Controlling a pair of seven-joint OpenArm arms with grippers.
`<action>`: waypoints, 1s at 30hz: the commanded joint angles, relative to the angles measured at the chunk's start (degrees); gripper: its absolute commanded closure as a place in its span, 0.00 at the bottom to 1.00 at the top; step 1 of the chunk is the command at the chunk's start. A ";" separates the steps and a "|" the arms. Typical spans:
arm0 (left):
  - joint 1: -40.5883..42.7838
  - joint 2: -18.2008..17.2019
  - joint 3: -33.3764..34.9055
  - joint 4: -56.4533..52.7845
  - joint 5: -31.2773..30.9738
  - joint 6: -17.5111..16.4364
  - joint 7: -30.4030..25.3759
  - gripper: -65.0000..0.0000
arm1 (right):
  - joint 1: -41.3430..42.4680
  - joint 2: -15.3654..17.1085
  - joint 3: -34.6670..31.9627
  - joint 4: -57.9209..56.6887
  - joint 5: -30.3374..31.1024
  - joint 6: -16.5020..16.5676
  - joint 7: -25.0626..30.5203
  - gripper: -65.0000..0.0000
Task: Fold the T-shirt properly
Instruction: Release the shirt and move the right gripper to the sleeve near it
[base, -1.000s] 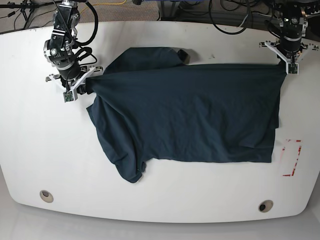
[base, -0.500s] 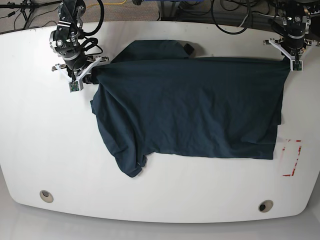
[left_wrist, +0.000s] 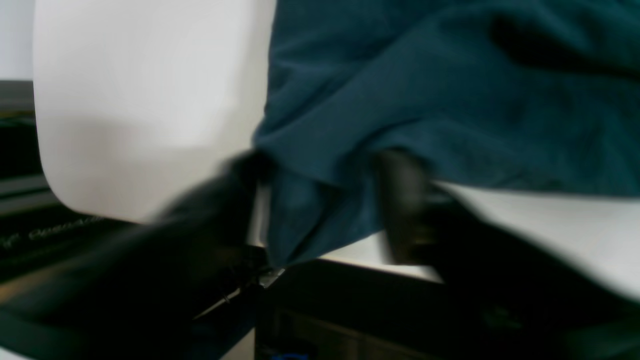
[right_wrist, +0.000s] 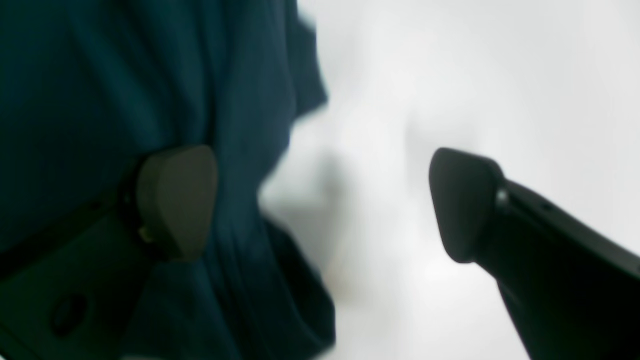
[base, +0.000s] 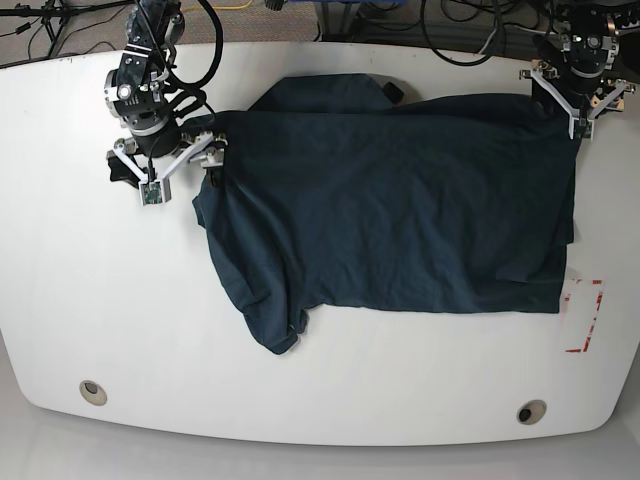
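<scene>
The dark teal T-shirt (base: 390, 200) lies spread across the white table (base: 80, 280), with one sleeve bunched at the front left and the collar end at the far edge. My right gripper (base: 166, 165) is at the shirt's left edge. In the right wrist view it (right_wrist: 320, 200) stands wide open, one finger (right_wrist: 175, 200) over the cloth (right_wrist: 100, 75) and the other over bare table. My left gripper (base: 578, 105) is at the shirt's far right corner. In the left wrist view its blurred fingers (left_wrist: 405, 200) stand apart, with a corner of cloth (left_wrist: 450, 90) hanging loose between them.
A red rectangular marking (base: 585, 315) lies on the table just right of the shirt's front right corner. Two round holes (base: 92, 391) (base: 531, 411) sit near the front edge. Cables run behind the far edge. The shirt corner by my left gripper hangs over the table.
Both grippers have gone from shut on the shirt's edges to open, letting the cloth go. The shirt has slid right and toward the far edge.
</scene>
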 joint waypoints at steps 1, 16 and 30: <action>0.21 0.55 -0.93 0.98 0.22 0.25 -0.88 0.14 | 2.45 -0.27 0.08 1.73 0.38 -0.30 0.61 0.00; -5.07 0.91 -7.35 2.56 -0.13 0.16 -0.88 0.09 | 22.41 -0.36 -4.67 -14.62 -0.15 -0.30 0.43 0.00; -13.68 0.91 -15.44 2.65 -0.13 0.07 0.97 0.09 | 30.50 0.61 -5.11 -30.97 -0.15 -0.30 3.51 0.00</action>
